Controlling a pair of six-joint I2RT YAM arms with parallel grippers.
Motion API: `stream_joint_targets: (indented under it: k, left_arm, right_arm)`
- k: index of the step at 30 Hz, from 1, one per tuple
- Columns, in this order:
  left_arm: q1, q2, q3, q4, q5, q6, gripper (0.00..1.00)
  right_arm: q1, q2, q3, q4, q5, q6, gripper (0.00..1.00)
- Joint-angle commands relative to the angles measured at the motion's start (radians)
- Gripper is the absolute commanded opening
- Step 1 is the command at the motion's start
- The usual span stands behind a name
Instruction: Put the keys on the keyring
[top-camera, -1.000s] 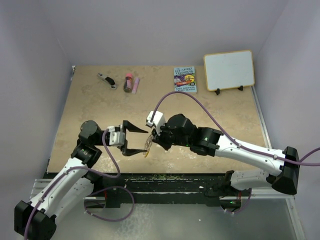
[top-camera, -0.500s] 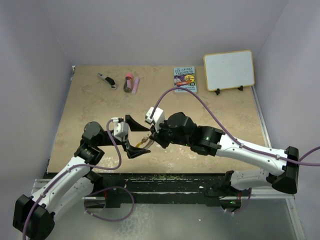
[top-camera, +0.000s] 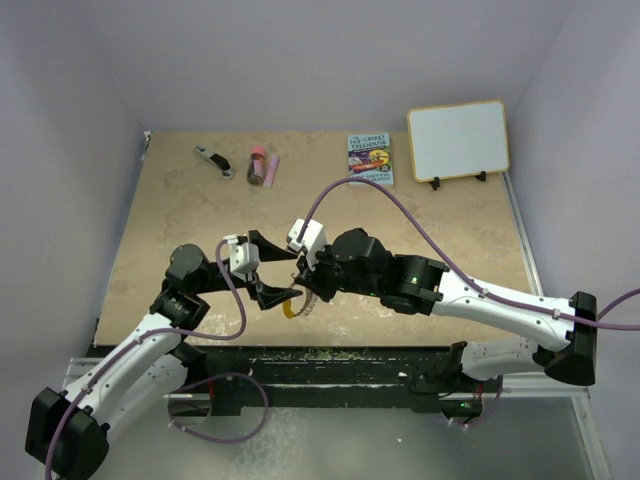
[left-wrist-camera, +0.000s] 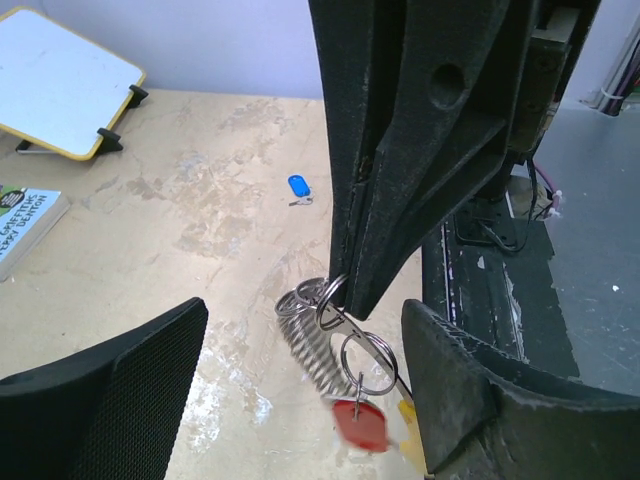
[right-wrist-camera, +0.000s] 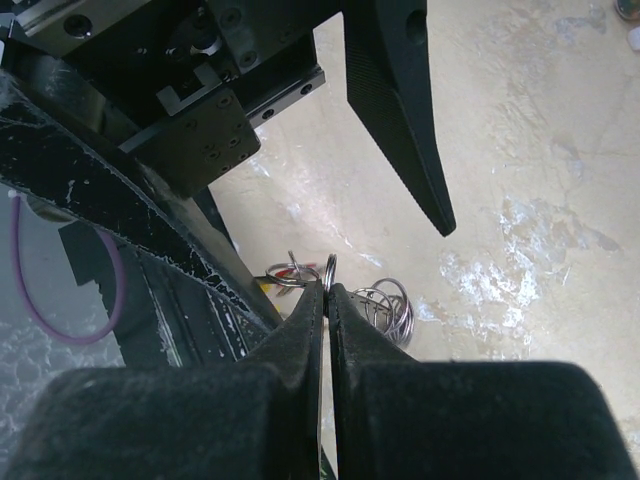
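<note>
Right fingers (right-wrist-camera: 326, 290) are clamped shut on a small metal ring at the top of the keyring (left-wrist-camera: 305, 338), holding it up over the near edge of the surface (top-camera: 420, 215), about the middle. The silvery coiled part hangs right under the pinch, with a bit of the orange-yellow part lower down. The red key (left-wrist-camera: 358, 425) dangles from its own little split ring just beside the coil; honestly can't tell if it's actually threaded onto the hoop.

Left fingers (top-camera: 293, 274) are spread wide open, one on each side of the ring, not touching it.

The blue key (left-wrist-camera: 298, 186) lies flat on the surface, apart from the ring, toward the right edge. A whiteboard (top-camera: 458, 140) stands in the far right corner with a book (top-camera: 369, 159) beside it.
</note>
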Motion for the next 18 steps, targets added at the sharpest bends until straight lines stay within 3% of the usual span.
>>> stream_joint_targets:
  k: [1,18]
  left_arm:
    - [-0.004,-0.008,-0.015,0.083,0.042,0.023,0.81]
    - [-0.003,-0.025,-0.007,0.069,0.089,0.145,0.68]
  right_arm:
    - [0.008,-0.029,0.045,0.035,-0.003,0.017,0.00]
    - [0.010,-0.080,0.009,0.032,-0.015,0.033,0.00]
